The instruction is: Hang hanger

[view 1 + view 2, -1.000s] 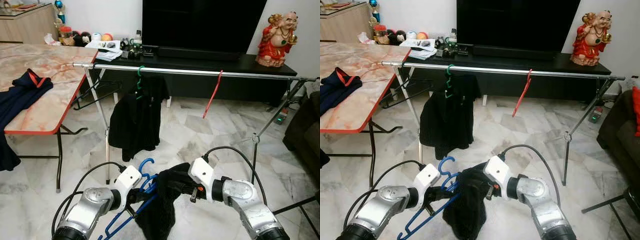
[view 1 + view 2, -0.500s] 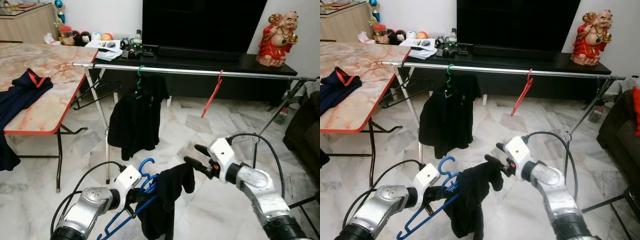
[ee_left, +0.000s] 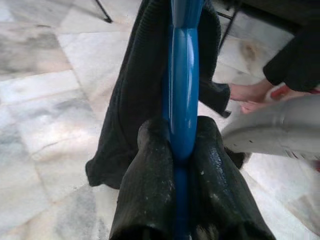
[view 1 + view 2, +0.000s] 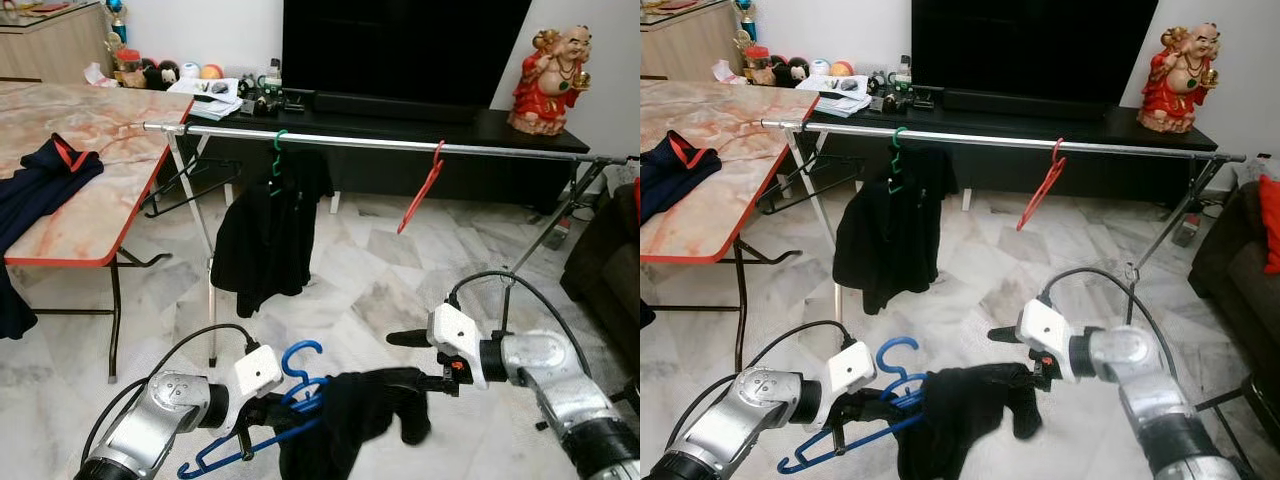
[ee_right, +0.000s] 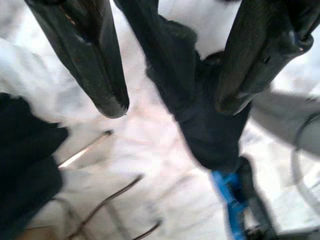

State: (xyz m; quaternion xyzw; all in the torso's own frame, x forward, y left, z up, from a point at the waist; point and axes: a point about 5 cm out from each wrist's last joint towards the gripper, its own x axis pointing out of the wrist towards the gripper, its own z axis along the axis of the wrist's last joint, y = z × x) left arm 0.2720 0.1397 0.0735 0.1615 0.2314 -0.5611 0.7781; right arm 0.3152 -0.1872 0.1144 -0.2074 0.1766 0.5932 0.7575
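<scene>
Two grippers are before us, both low in front of the clothes rail [image 4: 380,144], which we take as our landmark.

Left gripper [image 3: 175,150]: fingers closed tight on the shaft of the blue hanger [image 4: 300,372], below the rail and towards its left end. The hanger lies tilted, hook up, with a black garment [image 4: 350,420] draped over it and hanging towards the marble floor [image 4: 350,280].

Right gripper [image 4: 405,358]: fingers spread apart, one above and one touching the garment's right side, below the rail's right half.

On the rail we count a green hanger [image 4: 279,150] carrying a black shirt [image 4: 265,240], and an empty red hanger [image 4: 422,190] to its right. Left of the rail stands a table [image 4: 90,180] bearing a navy garment [image 4: 45,185]. Behind the rail: a TV stand [image 4: 450,125] and a red figurine [image 4: 548,80].
</scene>
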